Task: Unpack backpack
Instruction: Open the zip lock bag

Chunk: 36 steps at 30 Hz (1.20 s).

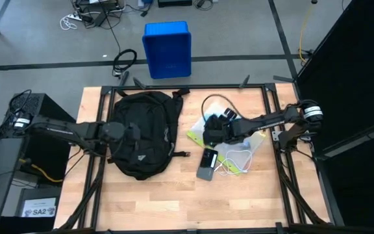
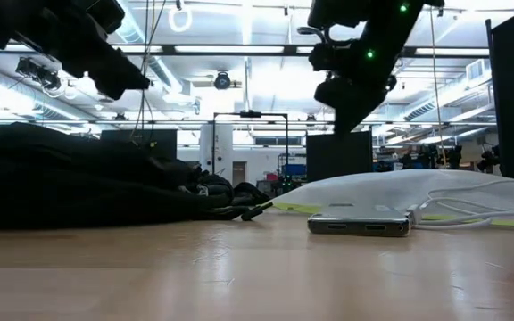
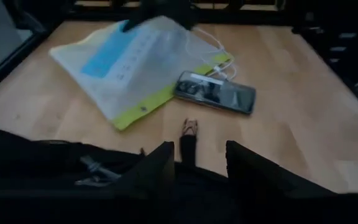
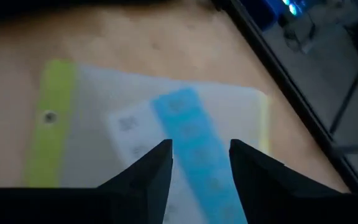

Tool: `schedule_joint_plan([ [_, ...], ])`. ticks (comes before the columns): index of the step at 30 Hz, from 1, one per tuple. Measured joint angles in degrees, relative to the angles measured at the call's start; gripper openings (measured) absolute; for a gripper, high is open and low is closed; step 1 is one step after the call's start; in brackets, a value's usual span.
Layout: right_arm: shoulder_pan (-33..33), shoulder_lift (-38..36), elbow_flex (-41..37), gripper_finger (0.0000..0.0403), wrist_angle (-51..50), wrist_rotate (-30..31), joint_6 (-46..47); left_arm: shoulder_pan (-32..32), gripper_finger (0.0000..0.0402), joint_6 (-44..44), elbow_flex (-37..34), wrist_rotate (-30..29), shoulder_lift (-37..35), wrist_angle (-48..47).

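The black backpack (image 1: 143,133) lies flat on the table's left half, also seen low in the low view (image 2: 61,183). My left gripper (image 1: 132,135) hovers open above its middle; in the left wrist view (image 3: 197,163) the fingers stand over the black fabric near a strap end (image 3: 188,134). My right gripper (image 1: 213,132) is open and raised over a clear pouch with yellow edges (image 1: 239,146). The right wrist view (image 4: 199,157) shows a blue strip inside that pouch (image 4: 191,134). In the low view the right gripper (image 2: 351,85) hangs well clear of the pouch (image 2: 400,189).
A dark phone-like device (image 1: 208,164) lies flat on the table near the pouch, with a white cable (image 1: 234,162) beside it. A blue crate (image 1: 167,49) stands on the floor beyond the far edge. Bare wood lies along the near edge (image 1: 193,208).
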Motion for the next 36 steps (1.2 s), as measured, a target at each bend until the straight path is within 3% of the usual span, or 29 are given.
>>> schedule_joint_plan([
  [8,-14.23,-2.52,1.62,0.0193,-5.36,-17.40,-3.31,-1.38,0.0128,-4.60,-0.11,-0.35,3.60,0.33],
  [18,-28.99,0.02,0.95,0.0262,3.02,-26.36,-10.67,-3.28,0.0128,-10.06,-0.11,-0.27,11.81,1.21],
  [24,-32.62,4.05,-0.44,0.0288,10.01,-34.63,-11.61,-6.29,0.0128,-10.55,-0.09,-0.09,15.99,7.11],
  [36,-33.45,17.68,-0.05,0.0297,10.69,-36.09,-14.44,-11.13,0.0129,-10.82,-0.09,-0.13,17.66,11.98],
])
